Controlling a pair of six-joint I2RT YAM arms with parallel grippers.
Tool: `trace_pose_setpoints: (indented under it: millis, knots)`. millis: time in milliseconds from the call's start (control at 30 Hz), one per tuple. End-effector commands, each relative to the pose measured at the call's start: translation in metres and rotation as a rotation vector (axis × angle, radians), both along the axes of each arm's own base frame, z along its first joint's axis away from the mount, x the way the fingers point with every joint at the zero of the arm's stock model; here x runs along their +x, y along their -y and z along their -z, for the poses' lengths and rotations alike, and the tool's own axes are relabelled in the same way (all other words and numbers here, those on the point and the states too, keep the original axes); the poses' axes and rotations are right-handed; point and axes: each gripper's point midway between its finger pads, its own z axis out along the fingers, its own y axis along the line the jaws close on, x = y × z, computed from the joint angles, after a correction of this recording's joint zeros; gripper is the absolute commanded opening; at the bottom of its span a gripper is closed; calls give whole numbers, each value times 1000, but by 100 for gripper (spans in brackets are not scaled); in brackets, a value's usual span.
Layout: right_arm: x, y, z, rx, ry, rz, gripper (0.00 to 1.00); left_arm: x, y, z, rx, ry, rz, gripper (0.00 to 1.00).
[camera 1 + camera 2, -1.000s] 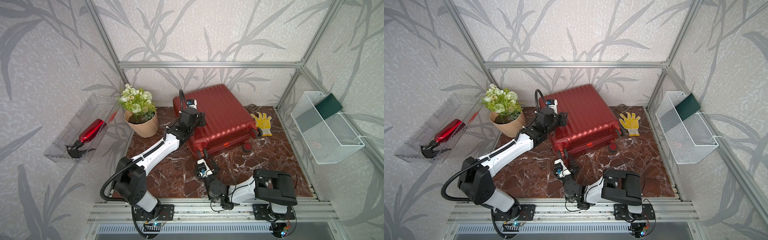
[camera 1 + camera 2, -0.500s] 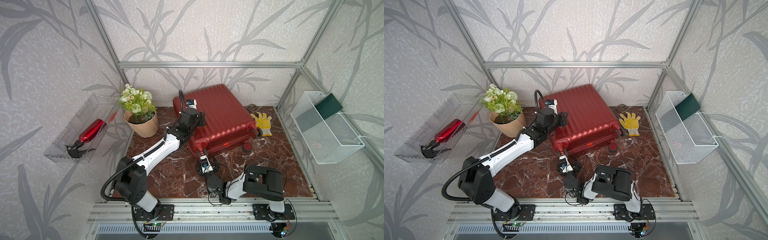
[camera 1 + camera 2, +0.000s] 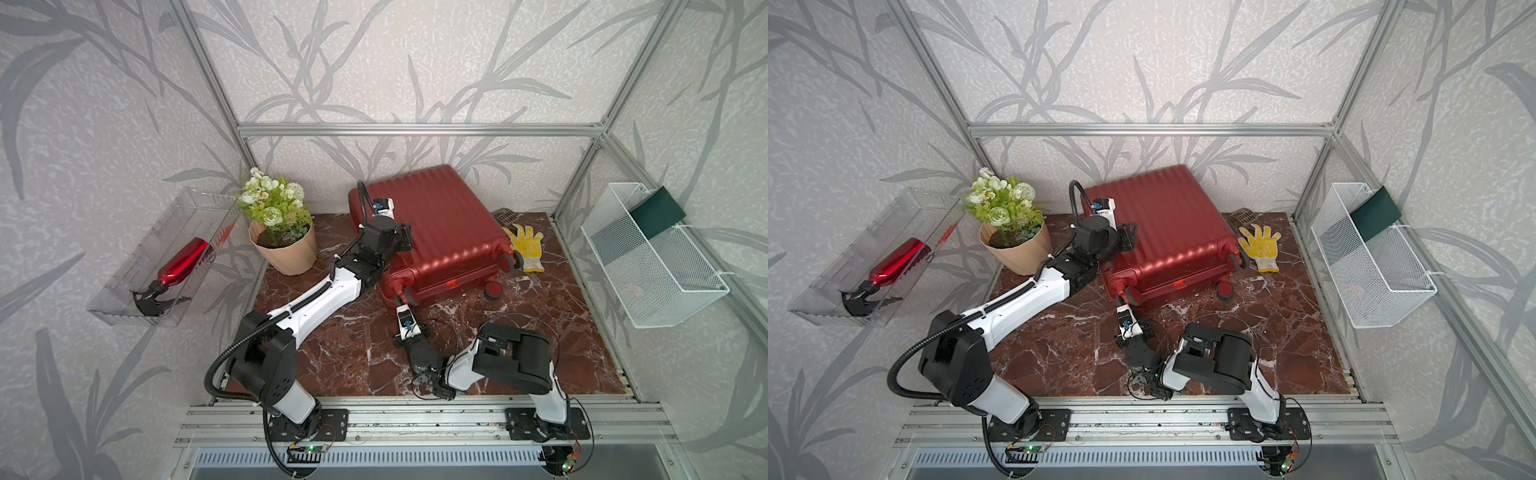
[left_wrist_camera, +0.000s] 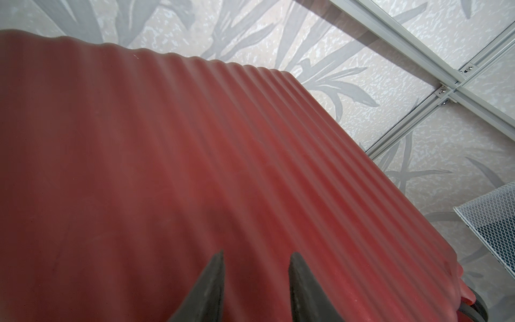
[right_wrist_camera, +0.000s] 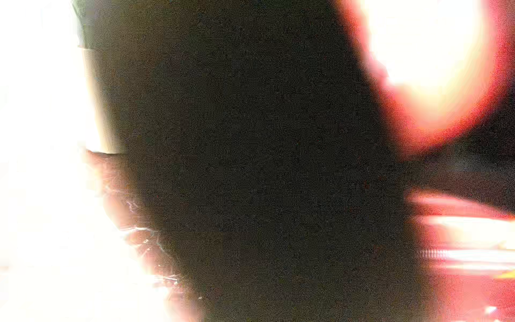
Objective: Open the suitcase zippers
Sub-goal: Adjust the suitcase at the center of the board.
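Note:
The dark-red ribbed suitcase (image 3: 432,224) (image 3: 1167,220) lies flat at the back of the marble table. My left gripper (image 3: 405,240) (image 4: 256,255) rests over the top face near the left edge; it is open, with only red shell between its dark fingertips (image 4: 218,259). My right gripper (image 3: 401,302) (image 3: 1121,306) lies low on the table and points at the suitcase's front-left wheel (image 3: 409,296). Its fingers are too small to judge there. A dark blur fills the right wrist view, with a streak of the zippers' teeth (image 5: 437,253) at one edge.
A flowerpot (image 3: 282,249) stands left of the suitcase and a yellow glove (image 3: 528,249) lies to its right. A white wire basket (image 3: 656,266) hangs on the right wall. A clear tray (image 3: 124,307) holding a red bottle (image 3: 183,262) hangs on the left wall.
My right arm has slid forward along the table, bringing its gripper up to the suitcase's front-left wheel. The left arm has stayed on the suitcase top.

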Motion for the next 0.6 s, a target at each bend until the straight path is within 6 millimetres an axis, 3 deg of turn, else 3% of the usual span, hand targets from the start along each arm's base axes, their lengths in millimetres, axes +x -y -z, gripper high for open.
trace_pose_setpoints:
  millis: [0,267,567]
  knots:
    - [20,18,2,6,-5,72,2,-12,-4,67,75,-182,-12,39]
    - [22,53,-11,32,-14,71,0,-14,-8,56,73,-154,-18,38]
    - [12,66,-26,1,1,-59,0,-16,-10,50,76,-137,-14,38]
